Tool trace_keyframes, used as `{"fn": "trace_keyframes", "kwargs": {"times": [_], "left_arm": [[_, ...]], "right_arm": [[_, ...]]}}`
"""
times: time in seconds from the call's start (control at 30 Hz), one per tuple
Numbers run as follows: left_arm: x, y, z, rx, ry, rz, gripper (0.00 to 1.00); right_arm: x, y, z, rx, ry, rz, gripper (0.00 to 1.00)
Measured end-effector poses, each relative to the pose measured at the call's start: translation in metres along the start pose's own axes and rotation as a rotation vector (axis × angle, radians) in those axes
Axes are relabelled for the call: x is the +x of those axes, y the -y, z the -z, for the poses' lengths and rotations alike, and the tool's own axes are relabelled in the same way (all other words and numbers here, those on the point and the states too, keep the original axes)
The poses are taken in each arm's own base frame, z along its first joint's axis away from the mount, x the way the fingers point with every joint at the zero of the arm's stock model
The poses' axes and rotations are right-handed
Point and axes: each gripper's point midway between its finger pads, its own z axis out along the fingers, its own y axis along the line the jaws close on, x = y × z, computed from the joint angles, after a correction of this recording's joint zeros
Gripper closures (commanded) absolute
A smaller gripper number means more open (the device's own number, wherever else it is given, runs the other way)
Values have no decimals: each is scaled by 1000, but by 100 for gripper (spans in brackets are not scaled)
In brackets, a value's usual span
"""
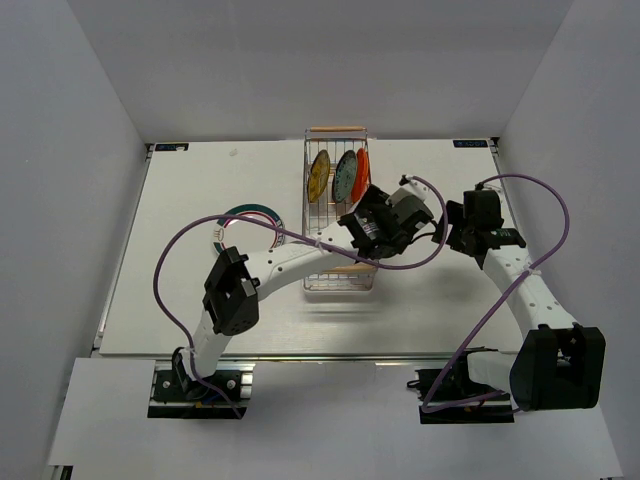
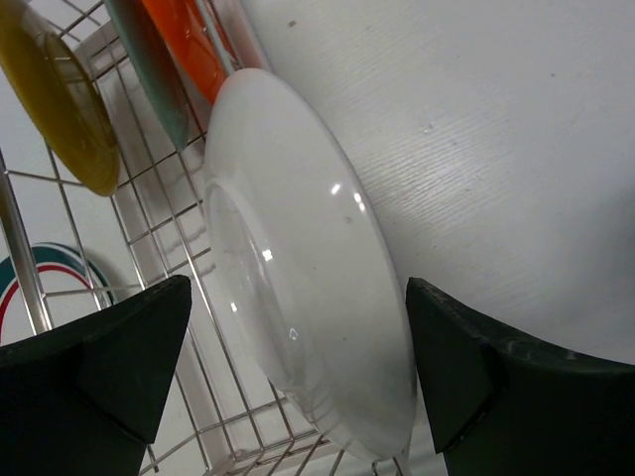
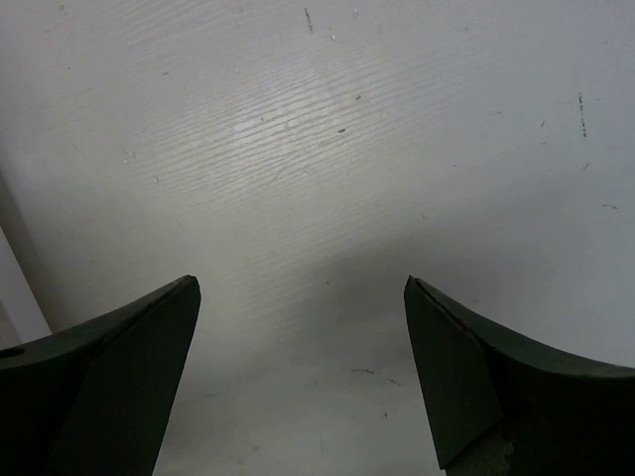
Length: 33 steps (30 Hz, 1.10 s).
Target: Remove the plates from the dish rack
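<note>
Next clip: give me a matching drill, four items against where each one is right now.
Items: 1 white plate; 2 yellow plate; 3 ringed plate; 4 right end effector.
Places: A on the table, left of the rack; B open above bare table; C inside the open left end effector; D in the rack, just left of the teal plate.
Pairs: 1-C; 2-D; 3-A; 4-B.

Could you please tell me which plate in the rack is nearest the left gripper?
The plain white round plate, between the open fingers of the left gripper; the yellow plate, teal plate and orange-red plate stand farther back in the silver wire rack.
</note>
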Motion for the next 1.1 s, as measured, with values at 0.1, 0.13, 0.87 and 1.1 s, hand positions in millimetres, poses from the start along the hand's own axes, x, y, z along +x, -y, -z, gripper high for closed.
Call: {"fn": "trace_keyframes", "kwargs": {"times": [0.1,0.13,0.87,1.1], "left_arm": [[5,-5,-4,-39,-14,-1,2],[7,-6,-5,-52,-17,-1,2],[7,-32,3,-187,-3,32,45],[5,-37,4,-207,4,18,60]], "right_arm": [[0,0,0,-1,1,0,11],[0,0,1,-1,2,-1,11],[-5,-1,7,-11,27,-9,11],[-5,-1,7,-9,27,-9,11]]}}
